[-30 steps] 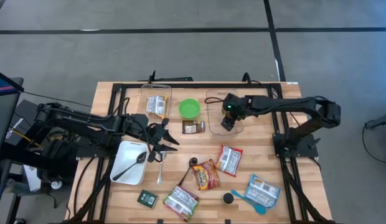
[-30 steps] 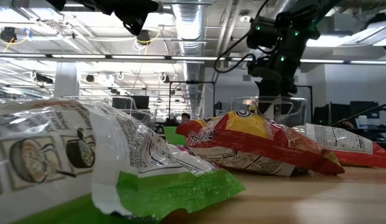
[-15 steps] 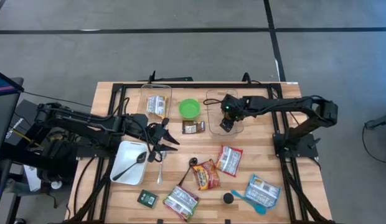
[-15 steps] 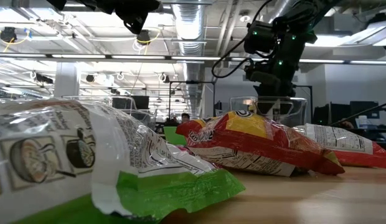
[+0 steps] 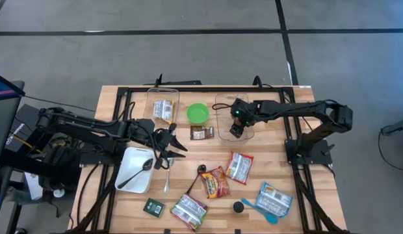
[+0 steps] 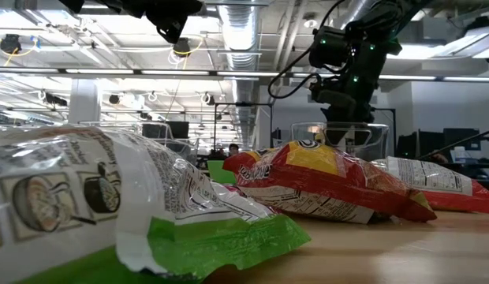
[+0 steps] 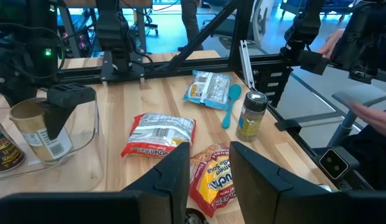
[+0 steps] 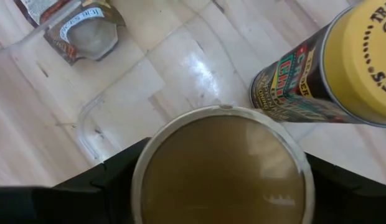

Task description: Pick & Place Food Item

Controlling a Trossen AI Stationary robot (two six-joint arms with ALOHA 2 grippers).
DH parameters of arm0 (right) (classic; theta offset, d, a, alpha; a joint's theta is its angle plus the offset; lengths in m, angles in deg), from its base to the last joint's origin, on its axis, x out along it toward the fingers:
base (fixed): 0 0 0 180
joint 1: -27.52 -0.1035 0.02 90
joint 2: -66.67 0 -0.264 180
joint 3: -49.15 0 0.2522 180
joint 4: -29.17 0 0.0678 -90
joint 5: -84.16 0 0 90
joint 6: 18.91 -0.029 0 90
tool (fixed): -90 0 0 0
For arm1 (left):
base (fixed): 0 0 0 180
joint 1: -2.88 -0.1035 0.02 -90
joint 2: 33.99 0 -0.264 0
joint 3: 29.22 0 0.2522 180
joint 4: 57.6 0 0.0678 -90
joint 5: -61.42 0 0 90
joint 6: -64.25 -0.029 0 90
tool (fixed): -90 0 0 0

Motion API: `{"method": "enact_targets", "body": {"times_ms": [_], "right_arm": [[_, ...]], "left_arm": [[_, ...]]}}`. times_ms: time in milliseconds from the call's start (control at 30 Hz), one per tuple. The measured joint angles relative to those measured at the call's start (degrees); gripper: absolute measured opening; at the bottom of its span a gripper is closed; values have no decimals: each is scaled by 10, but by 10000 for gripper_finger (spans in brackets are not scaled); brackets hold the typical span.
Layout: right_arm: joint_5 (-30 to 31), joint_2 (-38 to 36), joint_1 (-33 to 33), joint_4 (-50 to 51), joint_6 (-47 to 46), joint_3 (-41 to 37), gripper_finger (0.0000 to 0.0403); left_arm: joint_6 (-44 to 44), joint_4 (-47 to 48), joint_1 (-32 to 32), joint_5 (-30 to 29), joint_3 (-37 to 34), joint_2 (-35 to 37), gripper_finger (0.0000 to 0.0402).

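A jar with a tan lid and a white label point(image 7: 37, 134) stands upright on the floor of a clear container point(image 5: 221, 104) at the far middle of the table. My right gripper point(image 5: 235, 128) is above it, one finger on each side of the jar point(image 8: 221, 174). A dark can with a yellow lid point(image 8: 330, 62) stands beside the jar in the same container. My left gripper point(image 5: 174, 147) waits open and holds nothing, by the white bowl point(image 5: 127, 179) at the left. My right gripper comes at the jar from above, pointing steeply down. Its two fingers point(image 8: 115, 177) lie against opposite sides of the jar well below the lid's rim point(image 8: 143, 174). The lid hides the contact faces, and I see no gap. The jar stands upright, its base on the container's floor.
A brown packet point(image 5: 201, 133) lies just left of the container, then a green bowl point(image 5: 197, 114) and a second clear container point(image 5: 162, 107). Several snack bags point(image 5: 238, 167) and a spice shaker point(image 7: 251, 115) lie toward the near edge. Black frame rails point(image 5: 289, 130) border the table.
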Motion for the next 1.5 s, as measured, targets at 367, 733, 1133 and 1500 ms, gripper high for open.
{"method": "enact_targets", "body": {"times_ms": [367,733,1133,1500], "right_arm": [[0,0,0,10,-2,0,305],[0,-1,0,13,-12,0,309],[0,-1,0,20,-13,0,396],[2,-52,-12,32,-13,0,381]], "left_arm": [[0,0,0,0,0,0,108],[0,0,0,0,0,0,108],[0,0,0,0,0,0,108],[0,0,0,0,0,0,108]]}}
